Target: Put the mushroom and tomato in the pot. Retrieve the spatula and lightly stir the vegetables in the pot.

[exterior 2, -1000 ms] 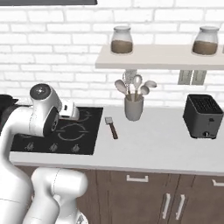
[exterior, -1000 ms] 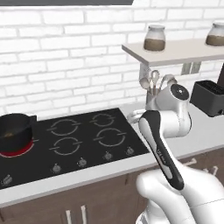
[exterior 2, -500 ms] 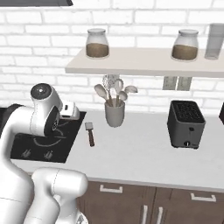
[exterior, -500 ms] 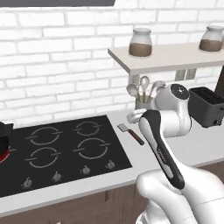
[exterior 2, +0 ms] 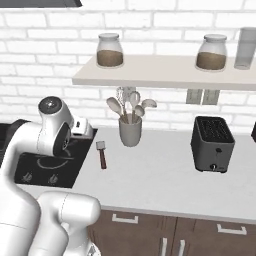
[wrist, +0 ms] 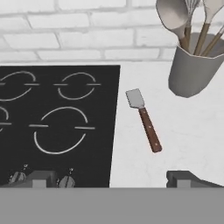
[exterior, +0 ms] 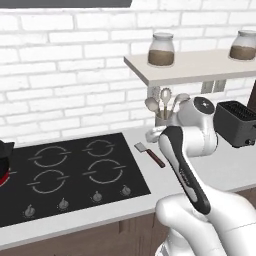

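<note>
A white brick wall backs a pale bench (exterior 2: 165, 180) that carries a black cooktop (exterior: 70, 175) with five ring burners and a row of knobs along its front edge. At the far left edge of the left base view the pot (exterior: 4, 156) stands on the cooktop's leftmost burner, which glows red beneath it; its inside cannot be seen from here. The spatula (wrist: 143, 119) lies flat on the bench just beside the cooktop's right edge, apart from it, with its pale grey blade pointing toward the wall and its reddish-brown handle running back toward the bench's front edge. Near it, closer to the wall, stands a grey utensil holder (exterior 2: 130, 132) with spoons and a whisk upright in it. Farther right on the bench sits a dark toaster (exterior 2: 212, 144). Above them a white shelf (exterior 2: 165, 76) on the wall bears two glass jars (exterior 2: 110, 50) with brown contents. The arm is bent over the bench, and the hand (wrist: 109, 178) hangs above the seam between cooktop and bench, short of the spatula and not touching it. Its two dark fingertips (wrist: 38, 178) stand wide apart at the bottom of the hand view, with nothing between them.
</note>
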Robot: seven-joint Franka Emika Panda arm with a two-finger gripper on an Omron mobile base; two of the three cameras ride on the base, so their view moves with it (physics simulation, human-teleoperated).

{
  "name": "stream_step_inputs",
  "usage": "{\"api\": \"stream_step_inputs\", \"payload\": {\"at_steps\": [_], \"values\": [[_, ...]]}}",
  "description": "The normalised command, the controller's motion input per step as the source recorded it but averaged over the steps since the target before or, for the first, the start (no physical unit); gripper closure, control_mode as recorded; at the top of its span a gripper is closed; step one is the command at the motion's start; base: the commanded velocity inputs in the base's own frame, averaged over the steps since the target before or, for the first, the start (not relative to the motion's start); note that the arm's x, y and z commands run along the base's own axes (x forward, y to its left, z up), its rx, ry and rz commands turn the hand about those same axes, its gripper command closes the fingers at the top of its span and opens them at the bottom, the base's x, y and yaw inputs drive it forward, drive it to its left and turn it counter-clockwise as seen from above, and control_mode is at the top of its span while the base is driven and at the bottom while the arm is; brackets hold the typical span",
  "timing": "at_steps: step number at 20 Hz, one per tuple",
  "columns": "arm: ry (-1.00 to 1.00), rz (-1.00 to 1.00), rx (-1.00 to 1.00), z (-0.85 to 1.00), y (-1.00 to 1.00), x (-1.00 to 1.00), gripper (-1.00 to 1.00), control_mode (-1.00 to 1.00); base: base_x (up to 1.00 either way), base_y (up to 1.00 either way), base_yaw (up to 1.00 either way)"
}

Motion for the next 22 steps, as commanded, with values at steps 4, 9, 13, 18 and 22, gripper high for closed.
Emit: {"api": "stream_step_inputs", "payload": {"at_steps": [4,9,13,18,22], "values": [[0.11,-0.06,0.0,-0.46,-0.24,0.02,-1.0,-1.0,0.0,0.0,0.0],[0.01,-0.09,0.0,-0.88,-0.17,0.07,-1.0,-1.0,0.0,0.0,0.0],[0.04,-0.02,-0.05,-0.77,-0.53,0.66,-1.0,-1.0,0.0,0.0,0.0],[0.05,0.02,-0.03,-0.55,-0.34,0.63,-1.0,-1.0,0.0,0.0,0.0],[0.12,0.04,0.0,-0.23,-0.04,0.22,-1.0,-1.0,0.0,0.0,0.0]]}}
